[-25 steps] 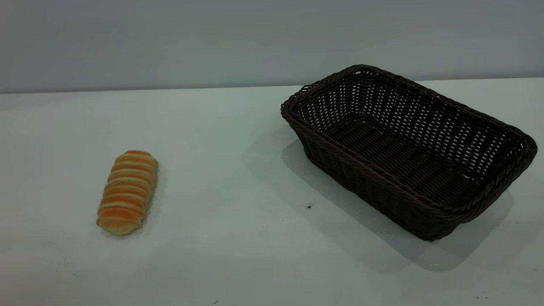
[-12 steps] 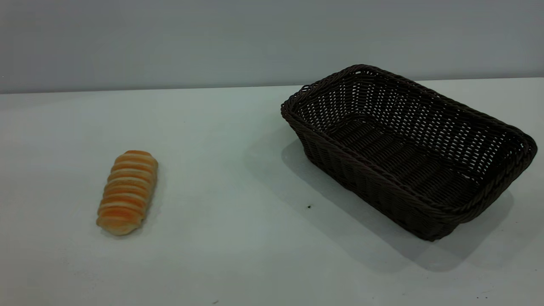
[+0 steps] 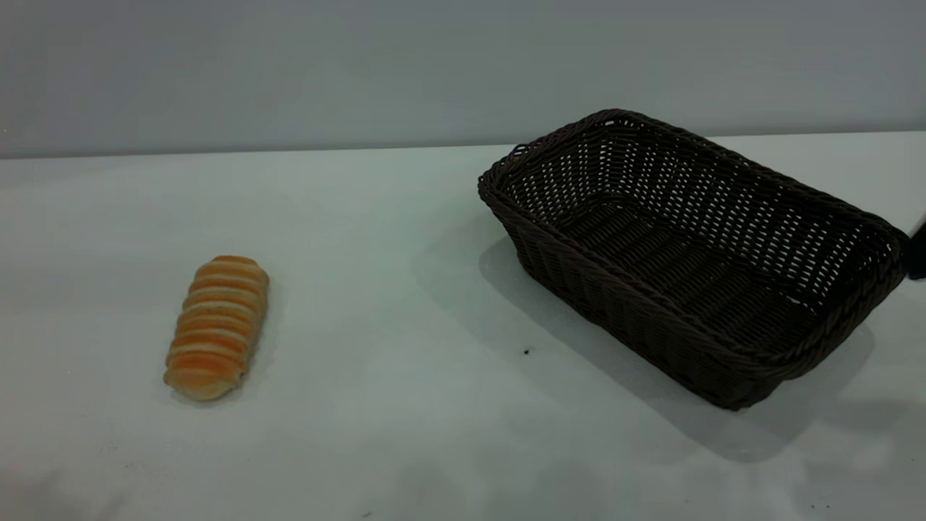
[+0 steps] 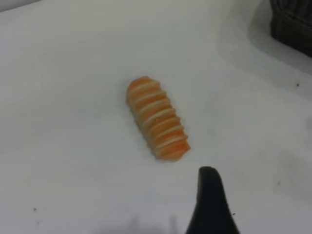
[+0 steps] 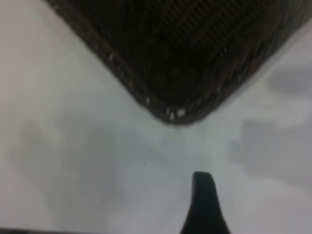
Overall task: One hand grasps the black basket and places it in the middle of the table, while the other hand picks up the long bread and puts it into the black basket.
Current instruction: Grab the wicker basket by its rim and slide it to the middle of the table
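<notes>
The long bread (image 3: 217, 327), golden-orange with pale stripes, lies on the table (image 3: 376, 289) at the left. The black basket (image 3: 796, 362), large and woven, stands empty at the right, turned at an angle. A dark tip of my right gripper (image 3: 917, 250) shows at the right edge, beside the basket's far right corner. In the right wrist view that gripper (image 5: 204, 204) is above the bare table, short of a basket corner (image 5: 175, 109). In the left wrist view my left gripper (image 4: 210, 207) hovers high above the table, apart from the bread.
A grey wall runs behind the table's far edge. A basket corner (image 4: 292, 19) shows far off in the left wrist view. A tiny dark speck (image 3: 527, 352) lies in front of the basket. Bare table lies between bread and basket.
A dark part of the right gripper has come in at the exterior view's right edge. Soft shadows have appeared along the table's front. Bread and basket have not moved.
</notes>
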You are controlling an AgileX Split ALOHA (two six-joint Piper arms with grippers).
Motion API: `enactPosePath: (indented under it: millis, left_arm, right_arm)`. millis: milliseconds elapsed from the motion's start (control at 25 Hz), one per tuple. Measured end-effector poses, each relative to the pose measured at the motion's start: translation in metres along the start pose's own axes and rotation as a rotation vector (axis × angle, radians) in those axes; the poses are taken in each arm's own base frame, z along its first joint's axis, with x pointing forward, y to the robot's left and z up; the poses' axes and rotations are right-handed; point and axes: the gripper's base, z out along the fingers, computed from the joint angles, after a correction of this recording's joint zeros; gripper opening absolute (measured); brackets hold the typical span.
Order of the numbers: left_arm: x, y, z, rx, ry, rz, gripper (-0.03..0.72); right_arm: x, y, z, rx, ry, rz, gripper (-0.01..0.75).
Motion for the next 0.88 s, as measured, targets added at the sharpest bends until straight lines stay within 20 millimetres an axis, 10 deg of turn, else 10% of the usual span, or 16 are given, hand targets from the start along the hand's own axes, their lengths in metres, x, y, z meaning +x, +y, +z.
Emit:
enactPosePath:
  millis: [880]
  left_arm:
    - [-0.001,-0.001,0.0,0.011,-0.005,-0.001,0.549]
  right_arm:
    - [-0.049,-0.04,0.13,0.138,0.108,0.393,0.579]
